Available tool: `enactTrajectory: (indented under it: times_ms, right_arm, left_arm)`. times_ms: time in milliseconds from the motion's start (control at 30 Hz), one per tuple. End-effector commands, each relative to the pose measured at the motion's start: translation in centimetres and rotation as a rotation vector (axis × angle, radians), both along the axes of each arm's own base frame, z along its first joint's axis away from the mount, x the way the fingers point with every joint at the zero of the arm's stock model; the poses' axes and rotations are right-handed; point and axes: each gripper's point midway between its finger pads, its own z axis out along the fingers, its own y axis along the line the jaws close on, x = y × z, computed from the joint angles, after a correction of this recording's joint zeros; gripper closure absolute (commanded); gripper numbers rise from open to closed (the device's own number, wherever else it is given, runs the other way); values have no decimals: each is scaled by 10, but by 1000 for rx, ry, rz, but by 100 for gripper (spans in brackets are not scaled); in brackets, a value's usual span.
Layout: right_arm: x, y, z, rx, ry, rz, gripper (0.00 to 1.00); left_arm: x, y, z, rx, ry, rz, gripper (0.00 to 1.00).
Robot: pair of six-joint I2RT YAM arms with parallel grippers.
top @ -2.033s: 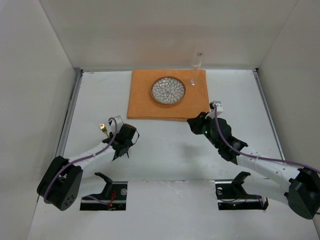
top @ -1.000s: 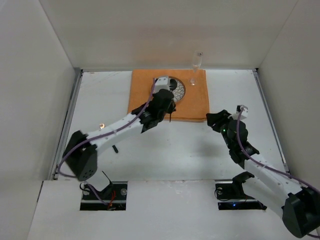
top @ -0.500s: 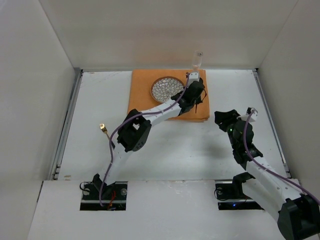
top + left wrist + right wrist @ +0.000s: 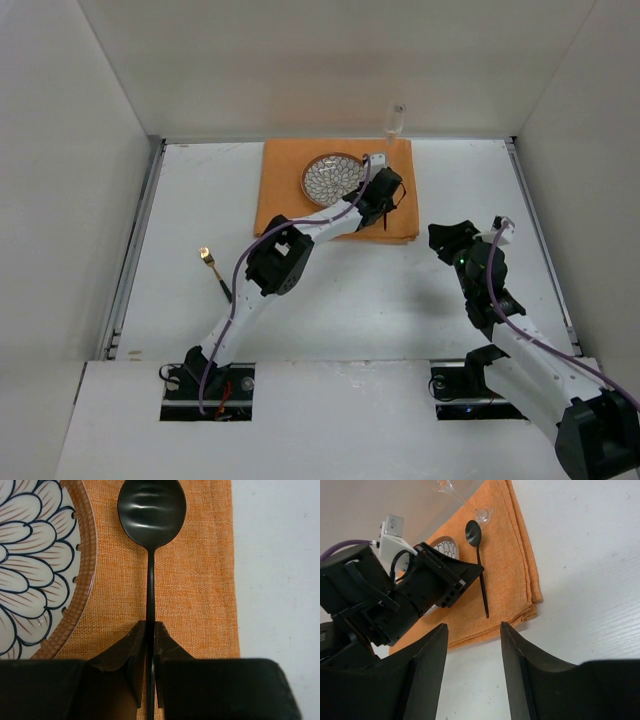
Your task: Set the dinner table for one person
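My left gripper is shut on the thin handle of a black spoon, holding it just right of the patterned plate on the orange mat. In the left wrist view the handle runs between the closed fingers, the bowl pointing away over the mat, with the plate's rim at the left. My right gripper is open and empty over the white dinner table, right of the mat. Its wrist view shows the spoon and the left gripper.
A clear stemmed glass stands at the mat's far right corner; its foot is just beyond the spoon's bowl. A gold-tipped utensil lies on the table at the left. Metal rails and white walls bound both sides.
My left arm swung from the table's left side across the plate to the mat's right part, carrying the spoon. My right arm drew back to the right, off the mat.
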Motion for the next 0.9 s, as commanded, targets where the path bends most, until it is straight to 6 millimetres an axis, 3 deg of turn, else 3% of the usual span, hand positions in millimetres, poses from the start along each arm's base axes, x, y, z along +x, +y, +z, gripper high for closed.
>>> enactTrajectory:
  times_ms: [0,300,600,700,867]
  right_arm:
    - [2,0,11,23,-40,4,48]
    - [2,0,12,24,-44,1,47]
    - [1,-2,13,24,-48,-4,42]
    - [0,-5,13,28,-53,-18,42]
    - [-2,-3,18,36,-68,-5,42]
  left_arm:
    - [14,-15,43,-112,-66,8,98]
    - [8,-17,24,-110,-41,30,89]
    - [6,-9,29,-86,-69,59,76]
    - [-2,-6,52,-95,-91,45,71]
    - [-39,15,148,-129,-246,-33,67]
